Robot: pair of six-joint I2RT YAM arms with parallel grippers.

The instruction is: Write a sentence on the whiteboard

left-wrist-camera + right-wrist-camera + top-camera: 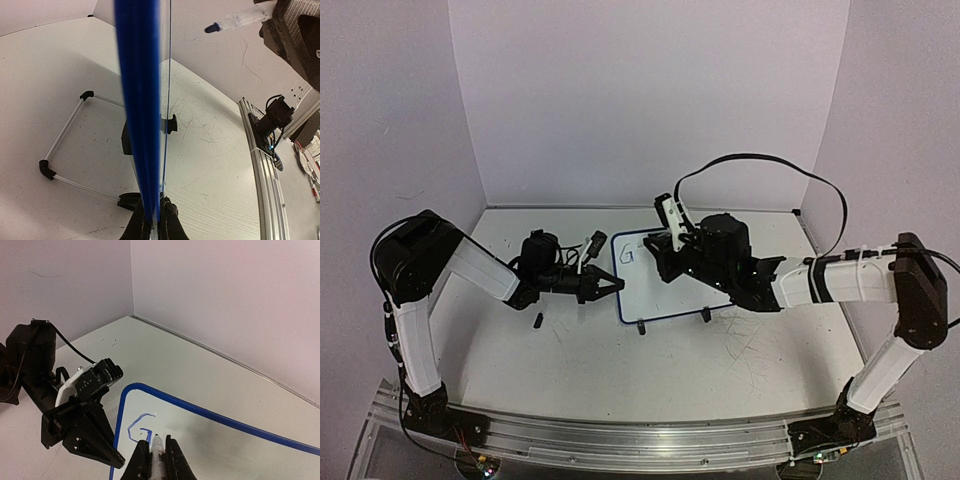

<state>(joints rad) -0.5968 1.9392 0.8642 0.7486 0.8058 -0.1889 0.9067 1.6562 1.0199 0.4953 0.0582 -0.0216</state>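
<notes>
The whiteboard (665,295), white with a blue frame and two black feet, stands upright mid-table. My left gripper (616,287) is shut on its left edge; the left wrist view shows the blue frame (140,100) edge-on between the fingers (170,222). My right gripper (667,250) is shut on a marker (158,452), tip just short of the board's face. Of the sentence, only a blue letter "G" (139,427) shows near the top left corner, also in the top view (627,256). The marker tip (214,27) hangs at the upper right of the left wrist view.
A small black cap-like piece (537,321) lies on the scratched tabletop left of the board. A thin wire stand with black corners (64,131) lies behind the board. Walls close the back and sides. An aluminium rail (640,440) runs along the near edge.
</notes>
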